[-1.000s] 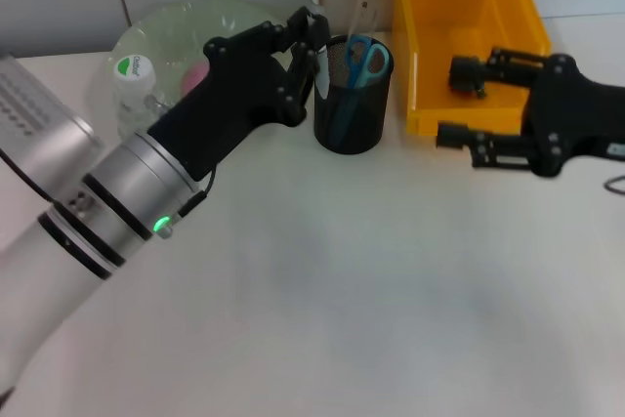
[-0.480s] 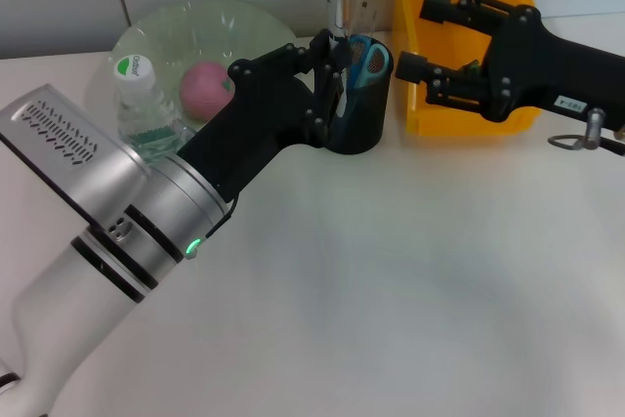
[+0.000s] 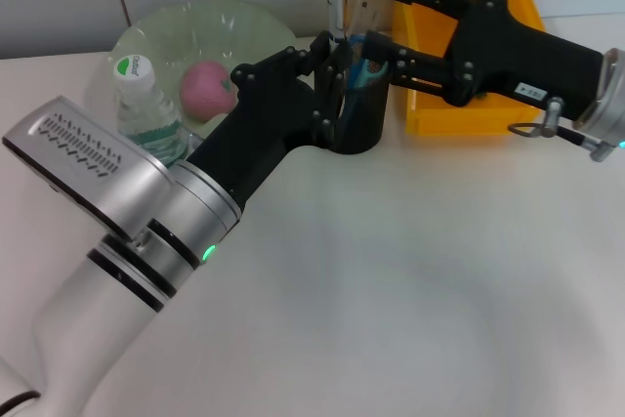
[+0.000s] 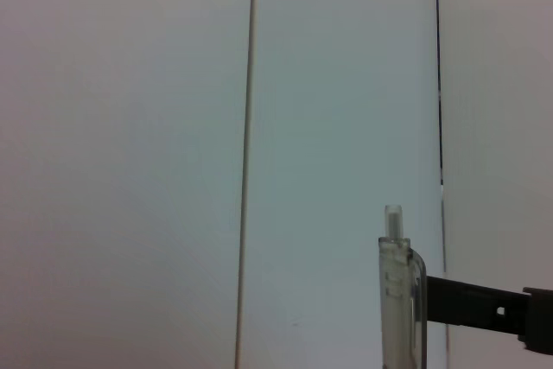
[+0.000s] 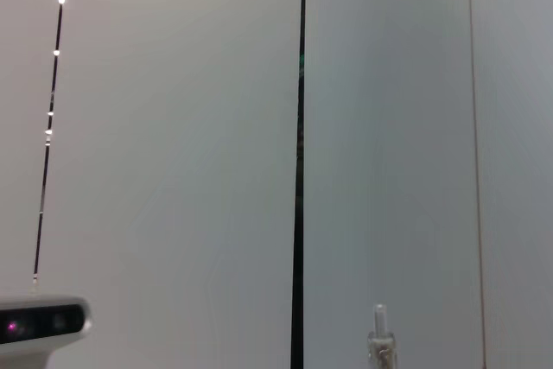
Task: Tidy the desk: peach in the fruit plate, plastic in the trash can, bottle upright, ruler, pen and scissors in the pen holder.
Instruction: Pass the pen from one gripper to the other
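Black fingers of the left gripper (image 3: pixel 330 70) were clenched on the pen (image 3: pixel 337 7), which I saw standing upright with its lower end in the air outside the pen holder (image 3: pixel 357 120) and its clip end well above the rim. In the left wrist view the clear pen top (image 4: pixel 399 300) stood against a pale panelled wall (image 4: pixel 130 127).

From the head view I saw the right gripper (image 3: pixel 383 19) reaching in from the right, its fingers spread apart with nothing between them, one finger over the trash can (image 3: pixel 469 104) and the other at the holder's rim, near the scissors (image 3: pixel 365 63). The scissors stood in the holder with their blue handles up. A clear strip beside the pen looked like the ruler (image 3: pixel 362 15), in the holder; I could not confirm its markings.

The peach (image 3: pixel 207 88) lay in the fruit plate (image 3: pixel 166 31) at the back left of the desk (image 3: pixel 391 280). The bottle (image 3: pixel 145 109) stood upright, cap up, at the plate's front edge, beside the left arm. The trash can stood just right of the holder; I could not see its contents behind the right arm.
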`<state>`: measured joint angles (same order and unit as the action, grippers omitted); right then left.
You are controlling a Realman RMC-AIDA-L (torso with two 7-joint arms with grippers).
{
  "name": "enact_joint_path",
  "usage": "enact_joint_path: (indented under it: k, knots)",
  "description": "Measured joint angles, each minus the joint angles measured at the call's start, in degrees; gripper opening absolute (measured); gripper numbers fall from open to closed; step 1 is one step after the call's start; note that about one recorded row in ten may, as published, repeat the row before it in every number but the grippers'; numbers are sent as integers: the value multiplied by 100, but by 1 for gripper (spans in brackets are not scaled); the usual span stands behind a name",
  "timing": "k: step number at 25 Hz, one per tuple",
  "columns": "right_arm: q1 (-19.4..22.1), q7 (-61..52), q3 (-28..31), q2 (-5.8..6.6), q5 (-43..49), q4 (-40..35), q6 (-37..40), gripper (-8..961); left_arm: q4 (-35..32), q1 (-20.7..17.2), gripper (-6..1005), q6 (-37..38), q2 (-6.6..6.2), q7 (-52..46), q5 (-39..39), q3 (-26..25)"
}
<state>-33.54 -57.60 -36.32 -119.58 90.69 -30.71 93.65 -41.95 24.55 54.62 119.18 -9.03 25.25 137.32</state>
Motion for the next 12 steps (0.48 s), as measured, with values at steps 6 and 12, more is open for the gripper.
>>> enact_joint_path:
  k: [6, 12]
  knots:
    - [-144, 209, -39, -3, -205, 372, -167, 740, -58, 14, 192, 5, -1, 367, 361, 229]
    - [-249, 217, -49, -4, -254, 525, -201, 736, -93, 11, 197, -1, -1, 447, 490, 311]
